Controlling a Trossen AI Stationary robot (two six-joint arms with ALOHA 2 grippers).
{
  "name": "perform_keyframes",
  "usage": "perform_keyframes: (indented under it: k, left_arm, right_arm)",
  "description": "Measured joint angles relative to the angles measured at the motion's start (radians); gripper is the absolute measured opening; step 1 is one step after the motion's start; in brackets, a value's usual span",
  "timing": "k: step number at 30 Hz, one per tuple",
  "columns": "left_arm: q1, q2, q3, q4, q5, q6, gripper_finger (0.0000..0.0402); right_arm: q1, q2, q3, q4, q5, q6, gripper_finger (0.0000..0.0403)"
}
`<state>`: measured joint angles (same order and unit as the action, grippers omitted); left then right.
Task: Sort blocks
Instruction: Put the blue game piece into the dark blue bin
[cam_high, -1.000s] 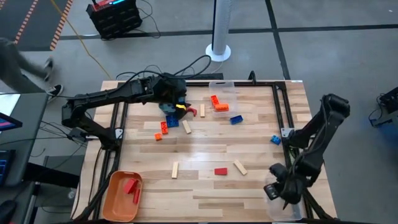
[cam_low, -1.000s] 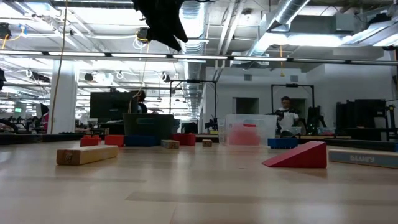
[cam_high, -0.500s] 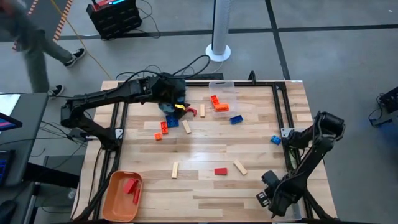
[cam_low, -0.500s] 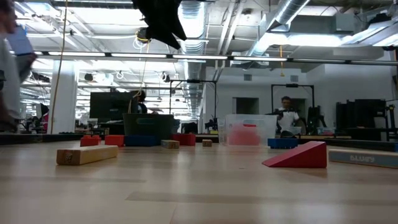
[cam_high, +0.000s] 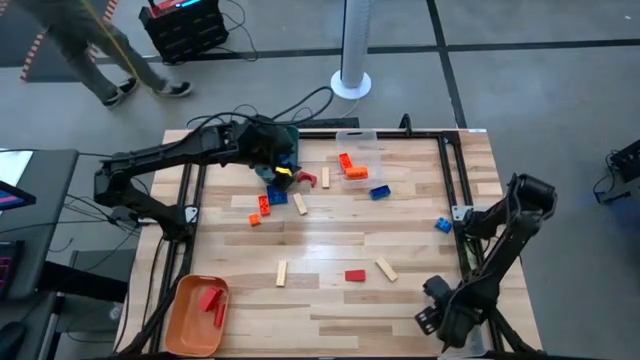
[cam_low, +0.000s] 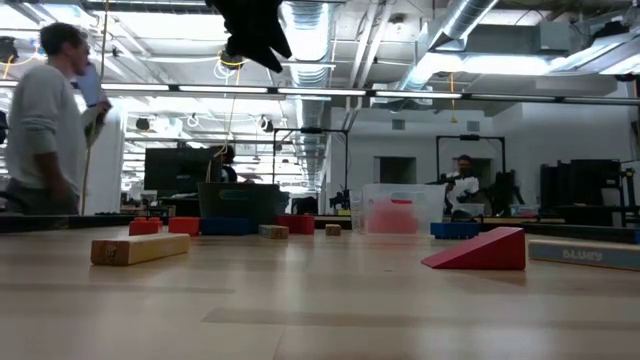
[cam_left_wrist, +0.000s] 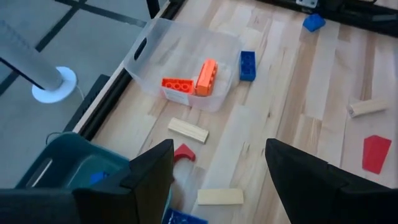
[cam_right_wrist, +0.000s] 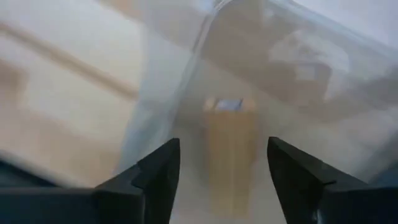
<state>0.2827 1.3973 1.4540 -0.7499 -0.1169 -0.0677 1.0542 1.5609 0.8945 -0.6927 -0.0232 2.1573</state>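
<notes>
My right gripper (cam_high: 440, 316) hangs open, pointing down, at the table's near right corner over a clear bin (cam_right_wrist: 186, 68). A light wood block (cam_right_wrist: 229, 140) lies in that bin below the gap between the fingers, apart from both. My left gripper (cam_left_wrist: 217, 168) is open and holds nothing, raised at the far left beside a teal bin (cam_left_wrist: 59, 165). Loose blocks lie on the table: a red arch (cam_left_wrist: 183, 152), wood sticks (cam_left_wrist: 188, 130), blue bricks (cam_high: 380, 192), a red wedge (cam_low: 480, 250). Two orange bricks (cam_left_wrist: 194, 81) lie in a second clear bin (cam_left_wrist: 180, 46).
An orange bin (cam_high: 180, 322) holding red blocks stands at the near left corner. A black frame rail (cam_high: 458, 190) runs along the table's right side. A person (cam_low: 50, 130) walks past beyond the far left edge. Bare wood lies in the table's middle (cam_high: 330, 235).
My right gripper has sunk toward the clear bin at the near right corner and shifted slightly toward the table's left edge. A person has walked along the floor beyond the table's far left corner. The loose blocks have kept their places.
</notes>
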Motion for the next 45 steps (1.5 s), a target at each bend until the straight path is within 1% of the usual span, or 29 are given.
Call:
perform_keyframes:
  k: [3, 5, 9, 12, 14, 16, 19, 22, 24, 27, 30, 34, 36, 39, 45]
  left_arm:
    - [0.000, 0.001, 0.000, -0.001, 0.000, 0.005, 0.0247]
    - [0.000, 0.001, 0.000, 0.002, 0.000, 0.013, 0.0247]
    - [0.000, 0.001, 0.000, 0.007, 0.000, 0.019, 0.0247]
    - [0.000, 0.001, 0.000, 0.016, 0.000, 0.019, 0.0247]
    - [0.000, 0.001, 0.000, 0.016, 0.000, 0.019, 0.0247]
    - [0.000, 0.001, 0.000, 0.016, 0.000, 0.018, 0.0247]
    - [0.000, 0.001, 0.000, 0.015, 0.000, 0.018, 0.0247]
    - [0.000, 0.001, 0.000, 0.015, 0.000, 0.016, 0.0247]
    - [0.000, 0.001, 0.000, 0.015, 0.000, 0.015, 0.0247]
    - [0.000, 0.001, 0.000, 0.014, 0.000, 0.013, 0.0247]
    - [0.000, 0.001, 0.000, 0.014, 0.000, 0.013, 0.0247]
    - [0.000, 0.001, 0.000, 0.013, 0.000, 0.012, 0.0247]
    - [0.000, 0.001, 0.000, 0.011, 0.000, 0.012, 0.0247]
    - [0.000, 0.001, 0.000, -0.004, 0.000, 0.018, 0.0247]
    - [0.000, 0.001, 0.000, -0.044, 0.000, 0.018, 0.0247]
  right_arm:
    - [-0.001, -0.101, 0.034, -0.058, -0.001, -0.008, 0.0246]
    - [-0.001, -0.169, 0.074, -0.153, -0.001, -0.015, 0.0243]
    - [-0.022, -0.289, 0.168, -0.470, 0.000, -0.030, 0.0237]
    - [-0.076, -0.373, 0.196, -0.690, 0.036, -0.093, 0.0235]
    - [-0.146, -0.433, 0.185, -0.762, 0.056, -0.189, 0.0235]
    - [-0.243, -0.494, 0.152, -0.771, 0.057, -0.315, 0.0235]
    - [-0.420, -0.565, 0.093, -0.711, 0.057, -0.528, 0.0235]
    - [-0.606, -0.600, 0.041, -0.613, 0.059, -0.745, 0.0235]
    - [-0.721, -0.599, 0.013, -0.554, 0.057, -0.887, 0.0235]
    - [-0.876, -0.564, -0.002, -0.518, 0.039, -1.095, 0.0235]
    - [-1.011, -0.502, -0.002, -0.502, -0.021, -1.304, 0.0235]
    - [-1.152, -0.405, -0.002, -0.508, -0.093, -1.534, 0.0235]
    - [-1.204, -0.355, -0.002, -0.515, -0.121, -1.626, 0.0235]
    - [-1.261, -0.277, -0.002, -0.544, -0.129, -1.764, 0.0235]
    - [-1.334, -0.173, -0.016, -0.585, -0.067, -1.966, 0.0235]
